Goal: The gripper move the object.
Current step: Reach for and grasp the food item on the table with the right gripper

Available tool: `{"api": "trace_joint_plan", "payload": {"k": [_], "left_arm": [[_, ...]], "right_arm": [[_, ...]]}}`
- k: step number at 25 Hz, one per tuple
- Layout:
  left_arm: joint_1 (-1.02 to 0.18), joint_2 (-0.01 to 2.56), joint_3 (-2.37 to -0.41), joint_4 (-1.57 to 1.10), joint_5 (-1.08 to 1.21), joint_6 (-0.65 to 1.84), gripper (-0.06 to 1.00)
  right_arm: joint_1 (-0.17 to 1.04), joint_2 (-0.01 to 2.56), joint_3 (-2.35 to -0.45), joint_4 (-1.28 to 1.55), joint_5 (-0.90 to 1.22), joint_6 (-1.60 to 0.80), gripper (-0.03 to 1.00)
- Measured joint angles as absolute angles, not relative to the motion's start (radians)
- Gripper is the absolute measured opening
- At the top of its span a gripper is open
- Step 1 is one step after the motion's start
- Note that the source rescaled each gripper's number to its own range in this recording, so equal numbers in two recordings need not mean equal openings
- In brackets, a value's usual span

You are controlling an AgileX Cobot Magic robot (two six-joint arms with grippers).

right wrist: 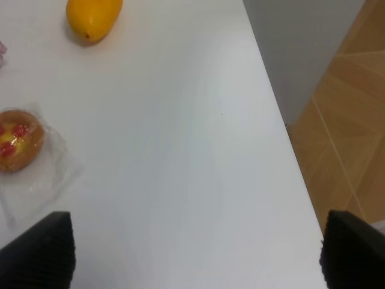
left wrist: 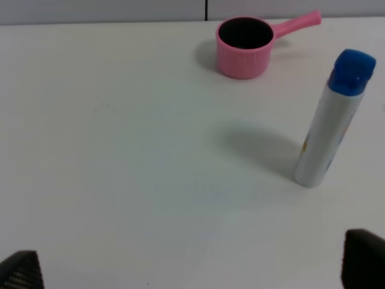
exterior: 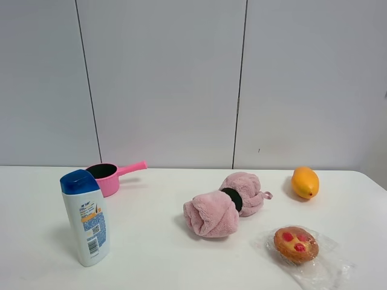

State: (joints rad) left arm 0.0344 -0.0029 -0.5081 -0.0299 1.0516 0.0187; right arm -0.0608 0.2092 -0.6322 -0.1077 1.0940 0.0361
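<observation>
The tart (exterior: 295,243), golden-brown with red spots, lies in loose clear plastic at the front right of the white table (exterior: 151,254). It also shows in the right wrist view (right wrist: 18,139). Neither arm shows in the exterior high view. My right gripper (right wrist: 195,253) is open and empty, with its black fingertips (right wrist: 36,253) wide apart above bare table beside the tart. My left gripper (left wrist: 192,271) is open and empty over the left part of the table, far from the tart.
An orange-yellow mango (exterior: 305,182) lies behind the tart. A rolled pink towel (exterior: 224,202) lies mid-table. A white shampoo bottle with a blue cap (exterior: 86,217) stands front left, and a pink saucepan (exterior: 106,177) stands behind it. The table's right edge (right wrist: 283,138) drops to wooden floor.
</observation>
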Motion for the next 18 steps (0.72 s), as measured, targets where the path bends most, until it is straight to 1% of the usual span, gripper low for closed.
{"api": "trace_joint_plan", "payload": {"k": [8,13,18], "left_arm": [[0.034,-0.003,-0.508,-0.030,1.052,0.019,1.00],[0.034,-0.003,-0.508,-0.030,1.052,0.019,1.00],[0.034,-0.003,-0.508,-0.030,1.052,0.019,1.00]], "right_arm": [[-0.061,0.454,-0.906,-0.089,1.126,0.000,0.78],[-0.061,0.637,-1.119,-0.021,1.207,-0.041,0.78],[-0.061,0.844,-1.246,0.009,1.214,-0.086,0.78]]}}
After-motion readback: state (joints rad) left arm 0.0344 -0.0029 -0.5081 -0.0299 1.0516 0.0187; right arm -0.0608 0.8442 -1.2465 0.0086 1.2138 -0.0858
